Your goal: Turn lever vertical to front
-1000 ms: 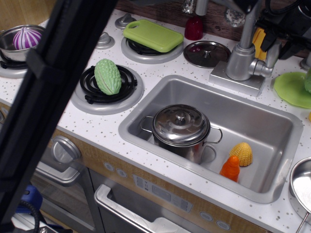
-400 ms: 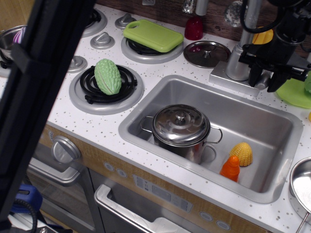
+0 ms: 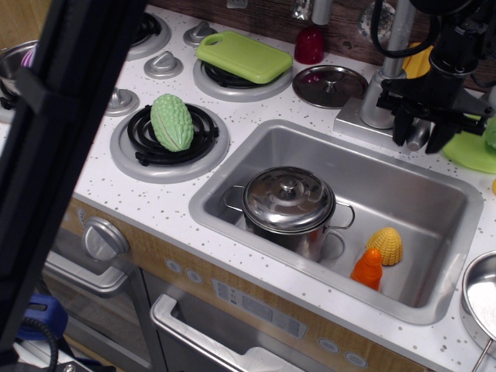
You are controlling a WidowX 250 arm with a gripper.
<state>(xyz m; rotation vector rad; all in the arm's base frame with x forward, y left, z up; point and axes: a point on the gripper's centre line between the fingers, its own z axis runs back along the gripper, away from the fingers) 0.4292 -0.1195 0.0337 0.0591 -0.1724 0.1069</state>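
The lever (image 3: 419, 133) is a short shiny stub jutting from the right side of the faucet (image 3: 385, 85) body, low down at the back rim of the sink (image 3: 434, 194). Its rounded end shows between my two dark fingers (image 3: 401, 124) — one on its left, one on its right. From this view its long axis seems to run out from the faucet body toward the front right, tipped slightly down, though much of it is hidden behind me.

My gripper (image 3: 421, 130) is parted, straddling the stub rather than squeezing it; I see a sliver of space on each side, but I cannot tell for certain whether either pad touches the metal. So the lever lies right within my span, not off to one side.

The coming move, I judge, turns on that straddle: closing or pressing on the stub and sweeping it toward the front edge of the counter, about the faucet body. If my hold is shallow, the slick rounded end could slip out.

Below, in the basin, stand a lidded steel pot (image 3: 289, 205), a yellow corn piece (image 3: 385, 245) and an orange bottle (image 3: 368, 269) — all well apart from me.
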